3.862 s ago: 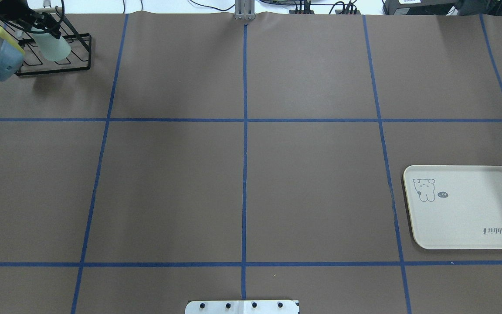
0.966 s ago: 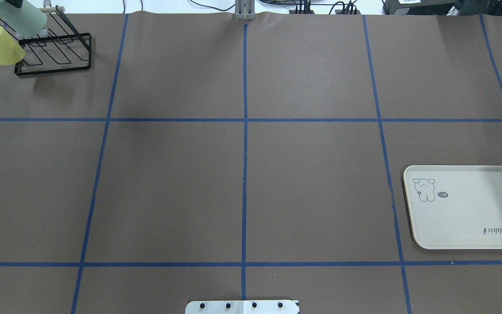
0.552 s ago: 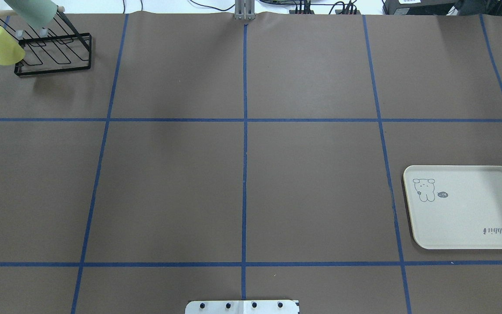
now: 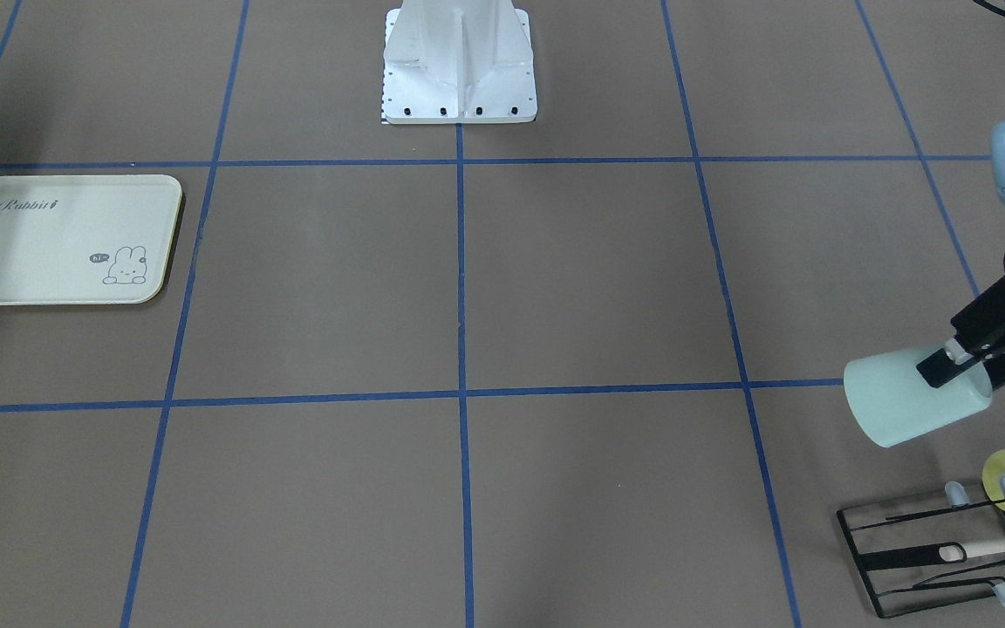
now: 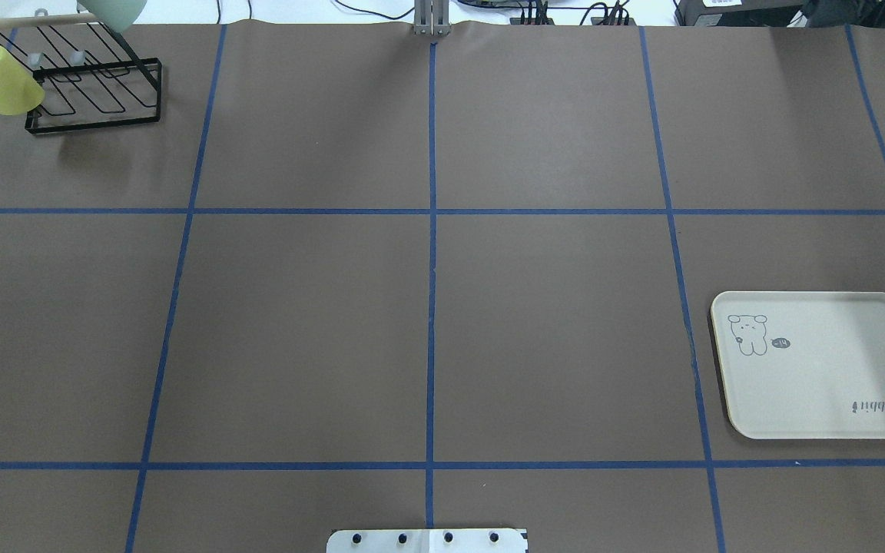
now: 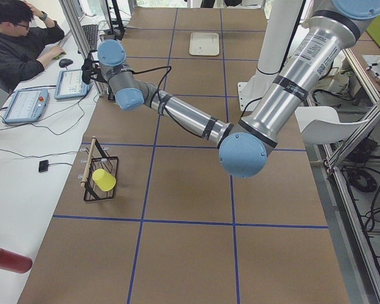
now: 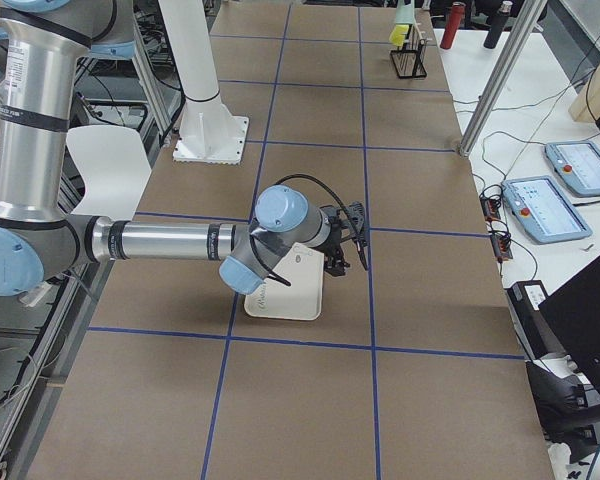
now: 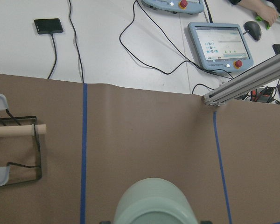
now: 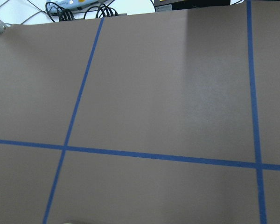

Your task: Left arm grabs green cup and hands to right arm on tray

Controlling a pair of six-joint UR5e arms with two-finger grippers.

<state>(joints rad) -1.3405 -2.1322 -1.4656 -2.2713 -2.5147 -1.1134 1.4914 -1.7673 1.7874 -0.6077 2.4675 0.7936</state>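
A yellow cup [image 5: 3, 69] sits tilted on a black wire rack [image 5: 97, 119] at the table's corner.

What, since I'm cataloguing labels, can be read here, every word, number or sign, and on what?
"Rabbit": script on the tray.
"hi": in the speech bubble beside the rabbit drawing, barely legible.
On the teach pendant screen: text too small to read.
On the green cup: no text visible.
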